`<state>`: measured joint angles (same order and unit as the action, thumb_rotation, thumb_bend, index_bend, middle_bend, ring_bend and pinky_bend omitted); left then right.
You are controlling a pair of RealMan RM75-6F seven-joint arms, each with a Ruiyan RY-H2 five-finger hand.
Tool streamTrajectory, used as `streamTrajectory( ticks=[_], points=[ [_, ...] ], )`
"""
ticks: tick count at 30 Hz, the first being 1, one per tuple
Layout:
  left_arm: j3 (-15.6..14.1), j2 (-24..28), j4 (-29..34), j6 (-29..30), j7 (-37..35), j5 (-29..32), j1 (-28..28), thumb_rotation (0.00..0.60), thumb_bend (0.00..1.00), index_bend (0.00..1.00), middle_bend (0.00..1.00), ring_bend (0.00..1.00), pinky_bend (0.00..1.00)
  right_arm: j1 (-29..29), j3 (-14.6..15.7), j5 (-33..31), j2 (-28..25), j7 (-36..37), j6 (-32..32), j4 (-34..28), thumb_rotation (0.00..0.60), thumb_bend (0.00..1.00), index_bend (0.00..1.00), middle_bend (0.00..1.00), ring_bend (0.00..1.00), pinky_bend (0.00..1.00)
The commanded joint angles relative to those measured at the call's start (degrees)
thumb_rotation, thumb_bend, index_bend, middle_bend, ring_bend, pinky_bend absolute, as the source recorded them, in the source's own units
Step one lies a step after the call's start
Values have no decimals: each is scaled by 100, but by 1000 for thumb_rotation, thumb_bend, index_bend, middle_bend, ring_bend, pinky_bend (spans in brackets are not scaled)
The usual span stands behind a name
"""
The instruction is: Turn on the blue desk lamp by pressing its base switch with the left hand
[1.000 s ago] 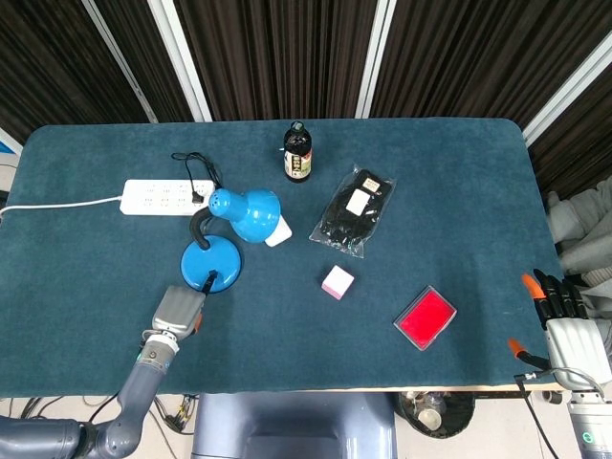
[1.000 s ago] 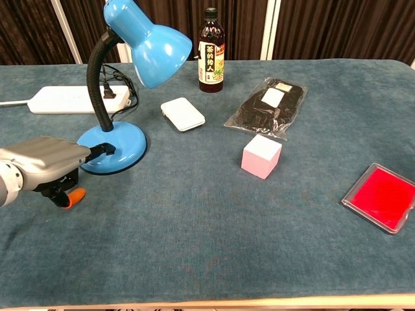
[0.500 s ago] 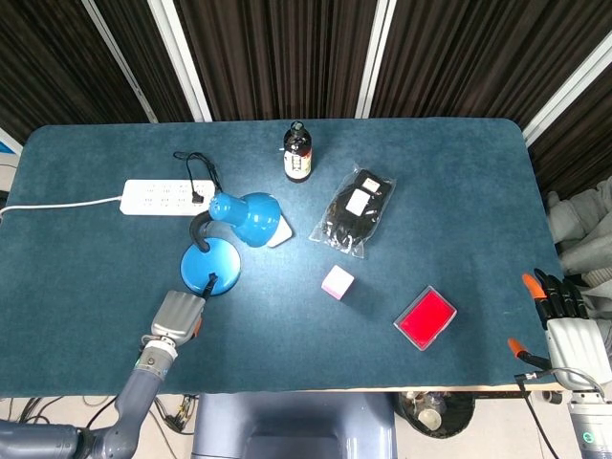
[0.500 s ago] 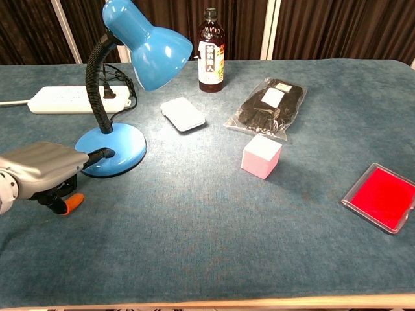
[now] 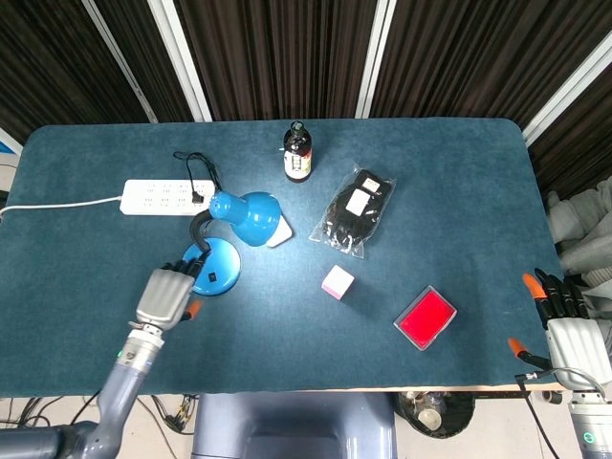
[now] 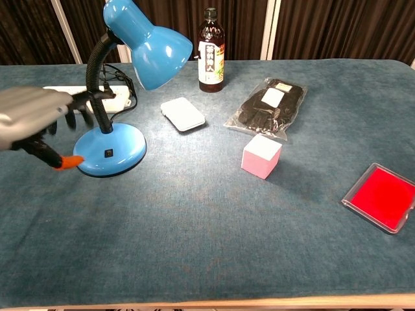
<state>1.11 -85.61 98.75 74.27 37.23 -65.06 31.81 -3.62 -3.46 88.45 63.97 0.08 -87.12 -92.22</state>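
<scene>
The blue desk lamp stands at the table's left with its round base uncovered. A small black switch shows on top of the base. The shade leans out to the right on a black gooseneck, and its light falls on the table. My left hand hovers just left of the base, raised off the table, fingers spread and holding nothing. My right hand rests off the table's right edge with its fingers extended and nothing in it; only the head view shows it.
A white power strip lies behind the lamp, its cord plugged in. Also on the table: a dark bottle, a white box, a bagged black item, a pink cube, a red case.
My left hand has lifted off the lamp base and risen, spreading its fingers; the switch it covered is now exposed. The right hand has not moved.
</scene>
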Motion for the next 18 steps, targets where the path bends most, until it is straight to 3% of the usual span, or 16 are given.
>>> streamTrajectory(
  ticks=[1, 5, 12, 15, 18],
  points=[
    [-359, 594, 164, 381, -331, -602, -367, 600, 167, 0, 0, 0, 122, 0, 1, 7, 3, -9, -4, 2, 600, 249, 0, 0, 0, 0],
    [-725, 1086, 77, 848, -816, -1132, -807, 600, 100, 0, 0, 0, 101, 3, 5, 11, 12, -56, -9, 2, 600, 250, 0, 0, 0, 0],
    [-1141, 1600, -264, 1696, -1792, -1799, -1612, 600, 98, 0, 0, 0, 50, -1, 0, 4, 60, -190, -14, -10, 600, 250, 0, 0, 0, 0],
    [-1206, 1663, -415, 1728, -2029, -1842, -1778, 600, 98, 0, 0, 0, 50, -4, 5, 16, 71, -225, -15, -14, 600, 250, 0, 0, 0, 0],
    [-1075, 1664, -417, 1703, -2226, -1827, -1817, 600, 98, 0, 0, 0, 39, -4, 5, 10, 70, -239, -10, 0, 600, 250, 0, 0, 0, 0]
  ],
)
